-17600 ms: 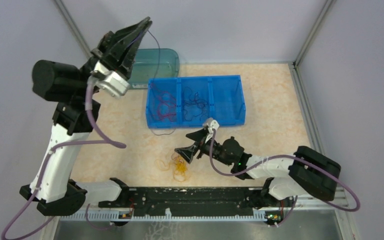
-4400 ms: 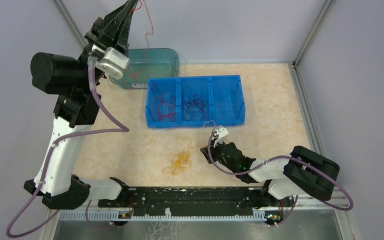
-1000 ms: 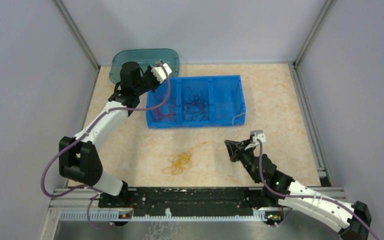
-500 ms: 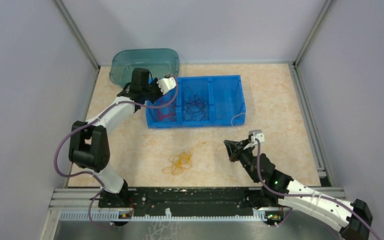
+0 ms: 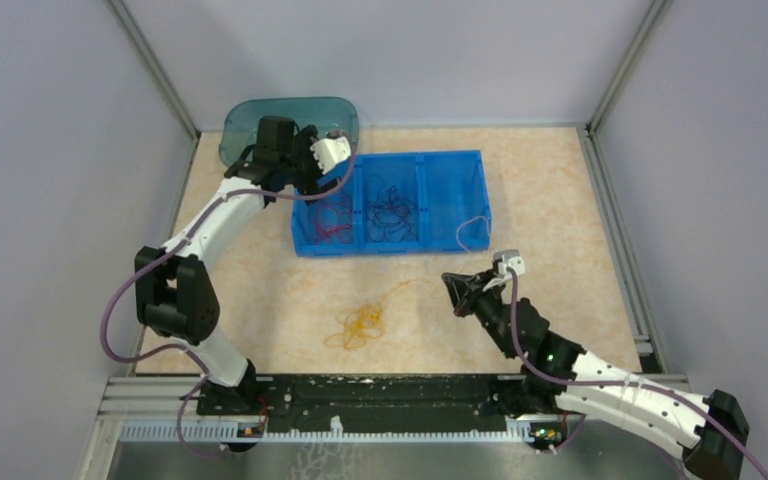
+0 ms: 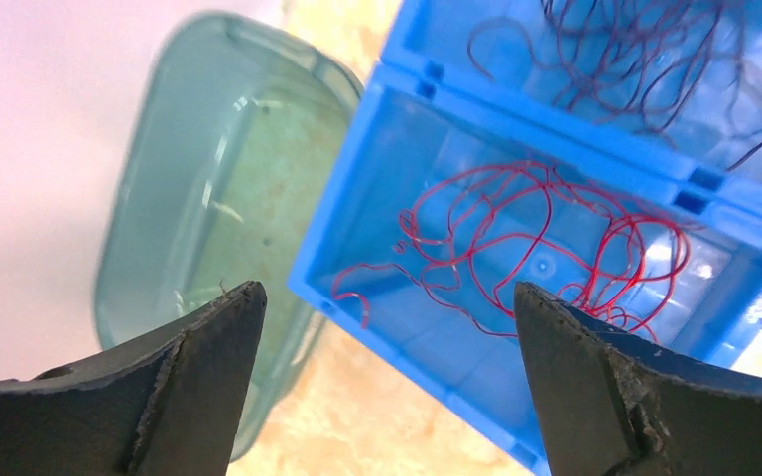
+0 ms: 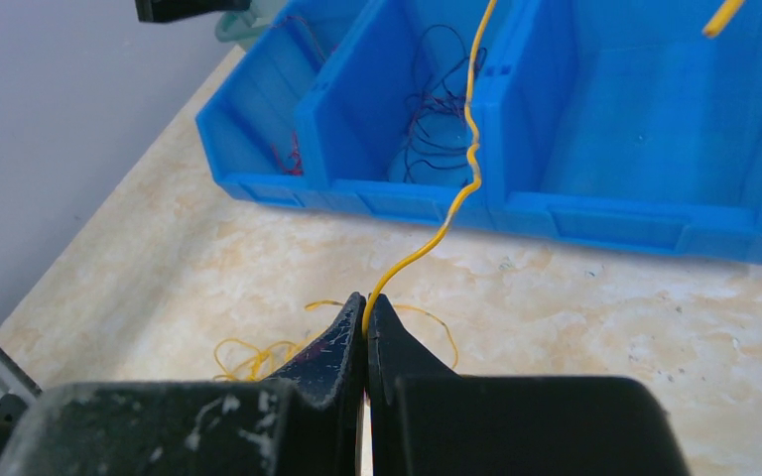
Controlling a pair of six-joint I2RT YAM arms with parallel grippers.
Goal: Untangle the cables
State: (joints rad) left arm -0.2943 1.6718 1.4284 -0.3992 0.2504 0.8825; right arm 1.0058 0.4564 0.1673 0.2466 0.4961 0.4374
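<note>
Your right gripper [image 7: 365,302] pinches a yellow wire [image 7: 461,193]: light, springy, slippery. Take hold near the clump [image 7: 258,352] at eight o'clock. Your left gripper [image 6: 387,293] gapes empty above red wires [image 6: 516,238].

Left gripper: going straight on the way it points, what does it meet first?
Probably the red cables lying in the blue bin's end compartment. The open left gripper frames them in its wrist view, though depth is unclear.

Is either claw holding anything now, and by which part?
The right claw pinches a yellow cable between its tips, partway along the strand. The left claw is open, holding nothing.
</note>
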